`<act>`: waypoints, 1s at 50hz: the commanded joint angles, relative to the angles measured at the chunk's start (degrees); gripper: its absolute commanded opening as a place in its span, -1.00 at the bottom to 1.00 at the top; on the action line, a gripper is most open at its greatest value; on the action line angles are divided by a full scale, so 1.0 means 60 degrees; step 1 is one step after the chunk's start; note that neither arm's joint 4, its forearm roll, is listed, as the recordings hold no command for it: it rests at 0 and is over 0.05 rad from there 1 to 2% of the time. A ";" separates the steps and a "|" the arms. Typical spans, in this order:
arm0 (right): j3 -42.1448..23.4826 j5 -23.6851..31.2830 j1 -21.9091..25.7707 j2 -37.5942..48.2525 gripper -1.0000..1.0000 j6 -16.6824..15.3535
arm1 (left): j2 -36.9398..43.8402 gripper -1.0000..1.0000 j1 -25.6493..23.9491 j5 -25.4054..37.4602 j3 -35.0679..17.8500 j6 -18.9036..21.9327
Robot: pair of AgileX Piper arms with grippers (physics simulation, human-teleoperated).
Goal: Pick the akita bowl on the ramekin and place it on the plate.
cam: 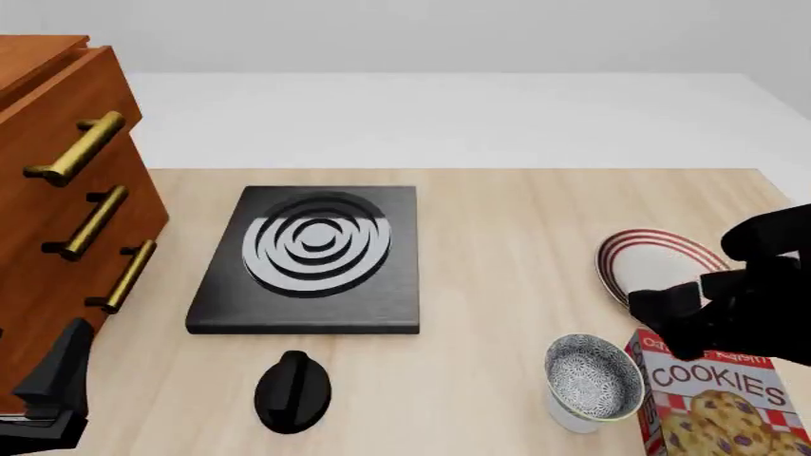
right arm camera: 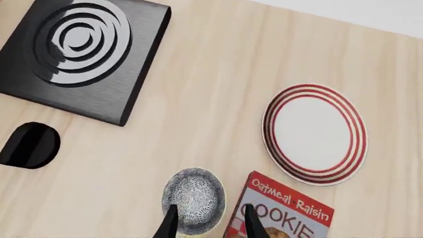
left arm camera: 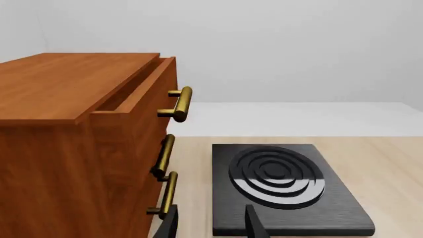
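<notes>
overhead, right gripper [right arm camera: 207, 224] with fingers apart above the small speckled grey-and-white akita bowl [right arm camera: 193, 200], not touching; bowl seated on the plain white ramekin [cam: 573, 415], just beside the red oatmeal raisin cookie box [right arm camera: 281, 210]; beyond, the round white red-ringed plate [right arm camera: 315, 134], bare; left gripper [left arm camera: 211, 225] likewise parted by the brown wooden drawer cabinet [left arm camera: 73, 144], black stove burner [left arm camera: 281, 183] ahead

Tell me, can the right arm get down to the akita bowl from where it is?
Probably yes: the right end effector, open, hovers above the akita bowl, nothing between; the cookie box crowds one side.
</notes>
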 commanded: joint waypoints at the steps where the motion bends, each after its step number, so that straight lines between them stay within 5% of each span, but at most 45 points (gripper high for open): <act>1: 0.0537 -0.0293 0.0168 0.0263 1.00 0.0188 | 0.0000 1.00 0.0000 0.0000 0.0000 0.0000; 50: 0.1477 -0.1724 -0.0296 0.1597 1.00 0.0688 | 0.0000 1.00 0.0000 0.0000 0.0000 0.0000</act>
